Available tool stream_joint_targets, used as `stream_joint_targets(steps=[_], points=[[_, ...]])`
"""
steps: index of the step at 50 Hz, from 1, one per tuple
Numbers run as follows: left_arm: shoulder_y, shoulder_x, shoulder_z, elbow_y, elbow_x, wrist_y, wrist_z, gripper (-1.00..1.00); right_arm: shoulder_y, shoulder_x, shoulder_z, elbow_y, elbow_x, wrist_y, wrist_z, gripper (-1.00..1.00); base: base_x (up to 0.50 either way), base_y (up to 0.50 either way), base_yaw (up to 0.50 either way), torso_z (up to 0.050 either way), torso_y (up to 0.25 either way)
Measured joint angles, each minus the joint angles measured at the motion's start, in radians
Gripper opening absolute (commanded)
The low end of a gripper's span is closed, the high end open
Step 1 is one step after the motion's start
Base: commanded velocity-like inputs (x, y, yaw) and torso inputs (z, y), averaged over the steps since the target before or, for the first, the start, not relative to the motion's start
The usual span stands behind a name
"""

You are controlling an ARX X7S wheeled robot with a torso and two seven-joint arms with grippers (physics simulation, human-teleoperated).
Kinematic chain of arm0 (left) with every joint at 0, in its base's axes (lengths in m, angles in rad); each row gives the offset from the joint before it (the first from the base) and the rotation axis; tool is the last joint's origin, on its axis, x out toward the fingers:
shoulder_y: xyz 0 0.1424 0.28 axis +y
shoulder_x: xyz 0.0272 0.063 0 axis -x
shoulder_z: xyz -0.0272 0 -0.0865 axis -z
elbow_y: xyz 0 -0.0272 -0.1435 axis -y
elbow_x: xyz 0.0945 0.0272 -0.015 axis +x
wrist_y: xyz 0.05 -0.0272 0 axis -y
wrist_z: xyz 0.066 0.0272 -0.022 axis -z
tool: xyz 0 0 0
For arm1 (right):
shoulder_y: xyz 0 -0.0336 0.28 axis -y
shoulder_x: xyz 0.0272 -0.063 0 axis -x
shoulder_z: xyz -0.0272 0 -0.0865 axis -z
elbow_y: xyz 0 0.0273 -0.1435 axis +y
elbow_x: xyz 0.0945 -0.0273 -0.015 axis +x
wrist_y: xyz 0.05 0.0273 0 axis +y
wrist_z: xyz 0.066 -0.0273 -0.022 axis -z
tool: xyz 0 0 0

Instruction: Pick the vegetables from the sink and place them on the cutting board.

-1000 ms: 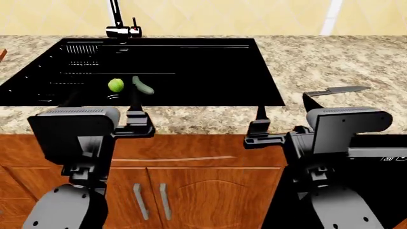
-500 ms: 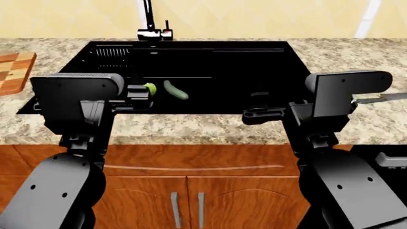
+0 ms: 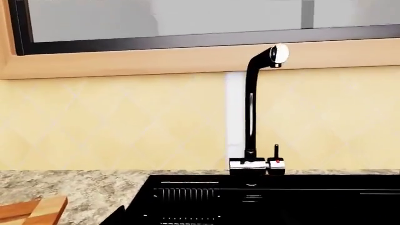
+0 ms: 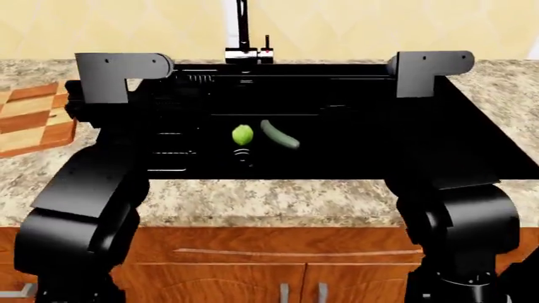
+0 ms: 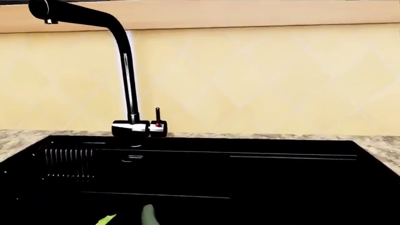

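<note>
I see the cabbage [image 4: 242, 134] and cucumber [image 4: 279, 135] side by side in the sink [image 4: 354, 151], near the drain. Cutting board [image 4: 29, 120] sits on counter [image 4: 252, 202] to the left. Both arms over basin; can't tell jaws' state.

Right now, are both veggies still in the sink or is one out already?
Both in. The cabbage and cucumber lie side by side on the sink floor; the cutting board on the counter holds neither.
</note>
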Motion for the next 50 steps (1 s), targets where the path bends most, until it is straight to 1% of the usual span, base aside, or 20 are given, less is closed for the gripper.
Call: stream_joint_targets(steps=[7, 15, 38, 50], points=[[-0.092, 0.012, -0.003, -0.201, 0.01, 0.053, 0.005, 1.0, 0.12, -0.013, -0.011, 0.26, -0.015, -0.082, -0.03, 1.0, 0.49, 0.23, 0.0, 0.0, 0.0], [-0.163, 0.023, 0.005, -0.33, 0.017, 0.082, 0.008, 1.0, 0.206, -0.023, -0.013, 0.47, -0.021, -0.158, -0.052, 1.0, 0.5, 0.03, 0.0, 0.0, 0.0], [-0.306, 0.036, 0.0, -0.59, 0.016, 0.134, 0.001, 1.0, 0.382, -0.031, -0.062, 0.861, -0.062, -0.291, -0.088, 1.0, 0.5, 0.0, 0.0, 0.0, 0.001], [-0.342, 0.033, 0.001, -0.673, 0.014, 0.153, 0.003, 1.0, 0.427, -0.039, -0.089, 0.95, -0.077, -0.314, -0.091, 1.0, 0.5, 0.0, 0.0, 0.0, 0.002]])
